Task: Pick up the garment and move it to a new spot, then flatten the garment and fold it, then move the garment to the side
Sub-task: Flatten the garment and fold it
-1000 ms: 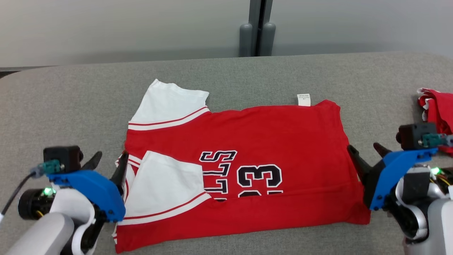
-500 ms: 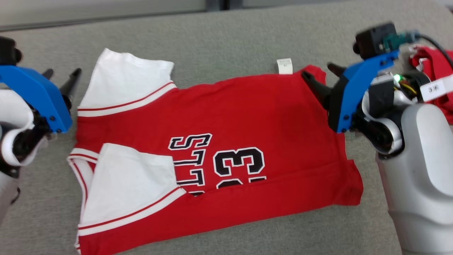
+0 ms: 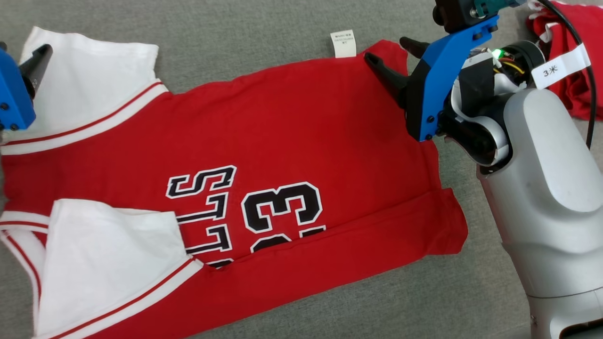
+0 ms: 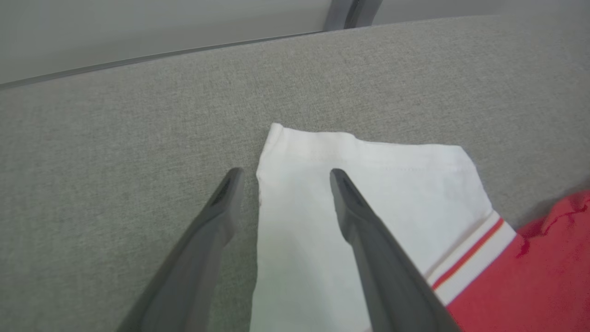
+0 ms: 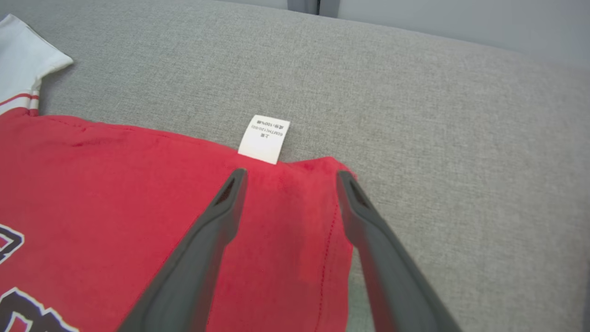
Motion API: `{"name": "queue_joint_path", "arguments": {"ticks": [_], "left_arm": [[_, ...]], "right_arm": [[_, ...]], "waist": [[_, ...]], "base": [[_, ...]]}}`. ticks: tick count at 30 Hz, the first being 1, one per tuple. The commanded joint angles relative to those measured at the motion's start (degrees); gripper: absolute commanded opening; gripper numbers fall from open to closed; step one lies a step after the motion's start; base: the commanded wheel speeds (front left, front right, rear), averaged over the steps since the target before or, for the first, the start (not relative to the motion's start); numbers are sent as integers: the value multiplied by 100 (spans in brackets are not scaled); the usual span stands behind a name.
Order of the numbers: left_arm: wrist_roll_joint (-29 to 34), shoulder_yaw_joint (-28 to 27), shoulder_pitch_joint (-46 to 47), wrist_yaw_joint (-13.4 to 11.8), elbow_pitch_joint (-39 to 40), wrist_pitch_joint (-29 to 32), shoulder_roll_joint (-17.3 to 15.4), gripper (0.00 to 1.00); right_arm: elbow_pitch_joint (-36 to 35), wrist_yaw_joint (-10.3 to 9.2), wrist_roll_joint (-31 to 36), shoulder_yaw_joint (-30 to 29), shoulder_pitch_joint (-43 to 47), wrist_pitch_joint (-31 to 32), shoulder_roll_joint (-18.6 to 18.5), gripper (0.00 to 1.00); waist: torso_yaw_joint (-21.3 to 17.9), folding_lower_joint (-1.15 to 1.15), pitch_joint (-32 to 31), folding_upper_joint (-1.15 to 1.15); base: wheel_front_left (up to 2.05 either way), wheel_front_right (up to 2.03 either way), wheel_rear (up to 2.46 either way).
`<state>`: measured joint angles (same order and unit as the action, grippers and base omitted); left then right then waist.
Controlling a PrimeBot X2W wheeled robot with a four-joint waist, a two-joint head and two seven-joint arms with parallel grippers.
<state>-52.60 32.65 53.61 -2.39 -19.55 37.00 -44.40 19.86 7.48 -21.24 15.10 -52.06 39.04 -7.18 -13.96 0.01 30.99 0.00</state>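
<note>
The garment [image 3: 301, 136] is a red jersey with white sleeves and black lettering, lying on the grey table [image 3: 235, 28] with its near side folded over. My left gripper [image 4: 286, 173] is open and hovers over the outer edge of the far white sleeve [image 4: 368, 184]. One finger is over the cloth and the other over bare table. One of its fingertips [image 3: 40, 52] shows at the upper left of the head view. My right gripper [image 3: 387, 49] is open above the far right corner of the garment [image 5: 318, 193], beside a white care label [image 5: 264, 138]. Nothing is held.
Another red garment [image 3: 574, 28] lies bunched at the table's far right, behind my right arm. In the wrist views a pale wall [image 4: 161, 32] with a dark post rises beyond the table's far edge. Bare grey table surrounds the jersey.
The head camera has tilted down and closer. Both grippers, still open, have gone forward from the garment's near side edges: the left to the far sleeve, the right to the far right corner.
</note>
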Motion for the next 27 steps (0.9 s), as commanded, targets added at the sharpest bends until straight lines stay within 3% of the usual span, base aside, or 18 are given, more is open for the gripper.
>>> {"name": "queue_joint_path", "arguments": {"ticks": [1, 13, 20, 21, 22, 23, 24, 27], "left_arm": [[50, 25, 99, -27, -11, 30, -34, 100], [321, -29, 135, -405, -171, 80, -432, 100], [193, 32, -43, -397, -157, 270, -467, 100], [150, 46, -79, -400, -156, 338, -442, 91], [93, 60, -116, -408, -156, 422, -415, 63], [38, 114, -172, -373, -144, 559, -401, 25], [-29, 135, -211, -373, -126, 660, -384, 0], [-154, 132, -278, -404, -15, 836, -352, 0]], "right_arm": [[22, 3, -67, 24, -117, -53, -10, 100], [18, 3, -201, 298, -378, -161, -78, 100], [-69, 3, -237, 375, -448, -144, -89, 100], [-75, 3, -248, 382, -455, -133, -100, 100], [-79, 3, -256, 396, -463, -119, -107, 100], [-81, 3, -264, 402, -480, -91, -124, 100], [-83, 3, -267, 402, -504, -51, -151, 100], [-66, 3, -291, 400, -599, 130, -253, 100]], "waist": [[-86, -1, 87, 0], [-418, -1, 263, 0], [-502, -1, 393, 0], [-500, -1, 405, 0], [-498, -1, 412, 0], [-491, -1, 416, 0], [-479, -1, 422, 0], [-435, -1, 428, 0]], "base": [[0, 0, 0], [0, 0, 0], [0, 0, 0], [0, 0, 0], [0, 0, 0], [0, 0, 0], [0, 0, 0], [0, 0, 0]]}}
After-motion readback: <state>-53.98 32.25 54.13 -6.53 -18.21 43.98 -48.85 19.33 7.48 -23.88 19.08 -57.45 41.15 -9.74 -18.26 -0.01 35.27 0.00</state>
